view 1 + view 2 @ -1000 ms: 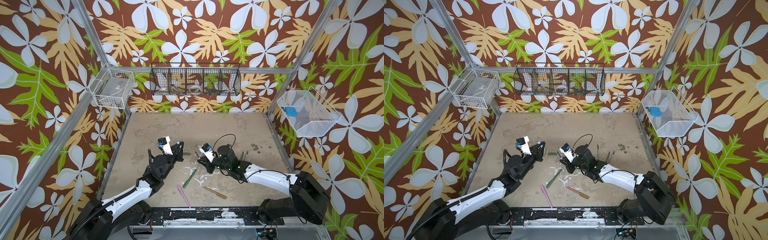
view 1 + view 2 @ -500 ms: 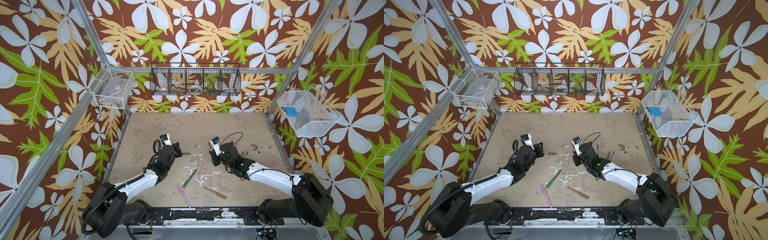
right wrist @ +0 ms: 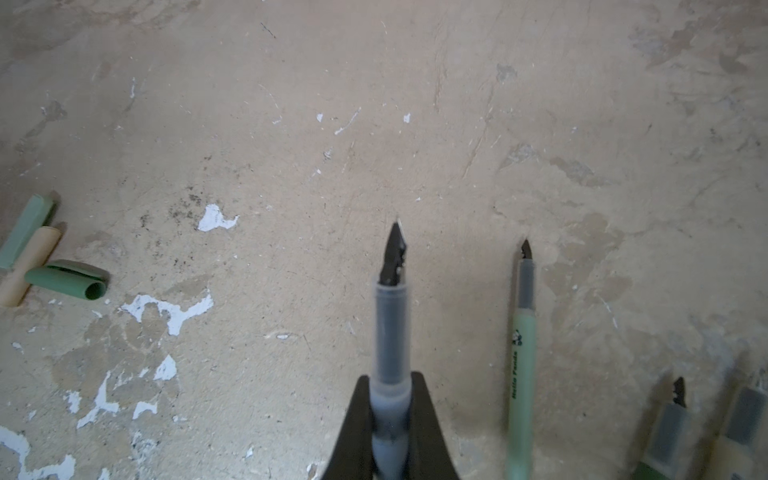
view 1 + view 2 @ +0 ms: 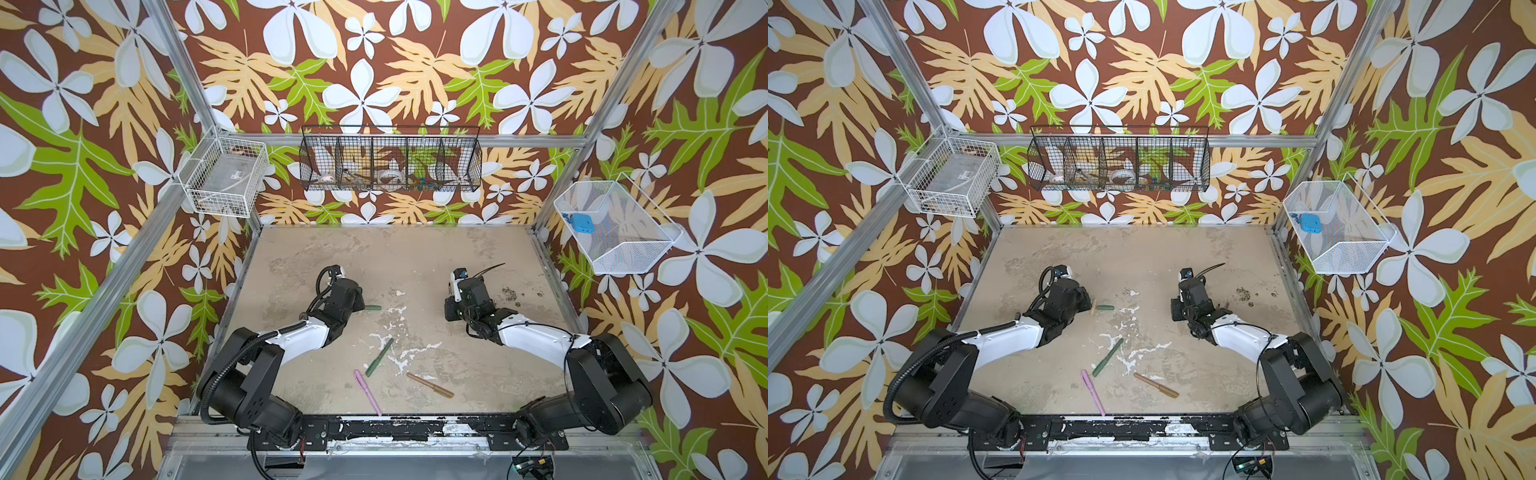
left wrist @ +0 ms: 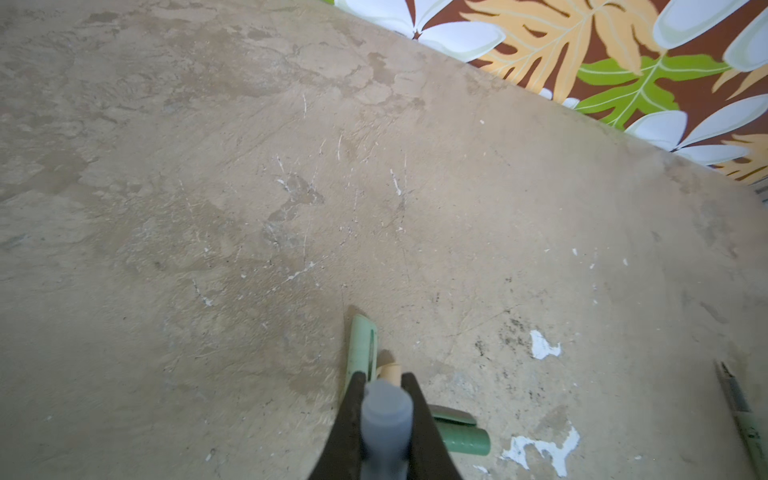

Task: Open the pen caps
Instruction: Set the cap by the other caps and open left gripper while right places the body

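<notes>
Gripping a grey cap (image 5: 386, 415), axis along its jaws, left end effector (image 5: 384, 380) is beside three loose caps (image 5: 362, 349) on the counter (image 5: 208, 208); right end effector (image 3: 390, 376) clamps the uncapped pen (image 3: 390, 324), nib outward.

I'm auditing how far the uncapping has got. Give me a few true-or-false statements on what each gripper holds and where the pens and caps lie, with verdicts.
1. The right gripper is shut on an uncapped pen body, its dark nib bare. True.
2. The left gripper is open and empty. False: the left gripper is shut on a grey-blue cap.
3. A green pen, a pink pen and a brown pen lie on the table between the arms. True.
4. The dark green cap lies in a wire basket. False: the dark green cap lies loose on the table, beside the beige cap.
</notes>
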Controlling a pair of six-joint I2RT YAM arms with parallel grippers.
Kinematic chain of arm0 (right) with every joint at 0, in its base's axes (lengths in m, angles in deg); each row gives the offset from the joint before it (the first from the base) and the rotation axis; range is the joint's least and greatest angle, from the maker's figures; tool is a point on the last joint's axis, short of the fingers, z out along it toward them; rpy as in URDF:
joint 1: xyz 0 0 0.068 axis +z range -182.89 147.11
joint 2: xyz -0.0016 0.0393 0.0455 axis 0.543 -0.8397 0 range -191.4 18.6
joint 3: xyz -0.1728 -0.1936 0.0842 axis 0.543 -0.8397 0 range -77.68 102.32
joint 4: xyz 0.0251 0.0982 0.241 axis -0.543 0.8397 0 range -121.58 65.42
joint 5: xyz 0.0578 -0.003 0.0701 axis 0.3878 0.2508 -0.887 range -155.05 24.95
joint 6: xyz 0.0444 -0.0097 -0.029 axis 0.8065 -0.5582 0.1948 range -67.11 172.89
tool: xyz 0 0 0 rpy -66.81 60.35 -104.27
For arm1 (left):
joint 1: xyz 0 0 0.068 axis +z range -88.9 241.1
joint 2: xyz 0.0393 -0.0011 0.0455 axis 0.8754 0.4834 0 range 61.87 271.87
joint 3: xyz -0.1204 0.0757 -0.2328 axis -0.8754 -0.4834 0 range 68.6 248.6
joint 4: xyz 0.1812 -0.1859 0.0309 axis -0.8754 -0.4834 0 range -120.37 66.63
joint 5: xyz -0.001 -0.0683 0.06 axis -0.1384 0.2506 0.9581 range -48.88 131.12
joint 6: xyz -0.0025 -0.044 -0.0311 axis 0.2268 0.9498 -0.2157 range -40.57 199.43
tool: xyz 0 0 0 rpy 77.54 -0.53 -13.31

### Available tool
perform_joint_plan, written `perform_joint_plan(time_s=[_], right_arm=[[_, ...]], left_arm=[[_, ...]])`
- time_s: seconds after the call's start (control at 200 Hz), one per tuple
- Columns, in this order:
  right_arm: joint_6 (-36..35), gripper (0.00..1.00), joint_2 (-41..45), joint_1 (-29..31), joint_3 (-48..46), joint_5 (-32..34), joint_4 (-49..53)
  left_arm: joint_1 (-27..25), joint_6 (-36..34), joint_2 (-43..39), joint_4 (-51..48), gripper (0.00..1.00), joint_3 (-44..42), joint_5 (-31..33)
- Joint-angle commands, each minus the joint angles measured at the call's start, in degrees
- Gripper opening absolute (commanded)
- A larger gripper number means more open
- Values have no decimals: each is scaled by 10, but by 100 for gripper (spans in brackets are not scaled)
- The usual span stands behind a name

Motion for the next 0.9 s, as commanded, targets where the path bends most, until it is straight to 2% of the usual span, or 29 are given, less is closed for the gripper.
perform_joint_plan(time_s=[0.0, 0.11, 0.681, 0.891], right_arm=[[12, 0, -13, -3, 9, 5, 10], [15, 0, -30, -5, 17, 8, 17], [8, 2, -96, -14, 49, 16, 38], [5, 4, -121, -13, 62, 18, 44]], left_arm=[[10, -4, 17, -22, 3, 9, 6], [15, -8, 31, -22, 7, 12, -6], [31, -14, 96, -33, 13, 38, -30], [33, -14, 108, -39, 20, 43, -25]])
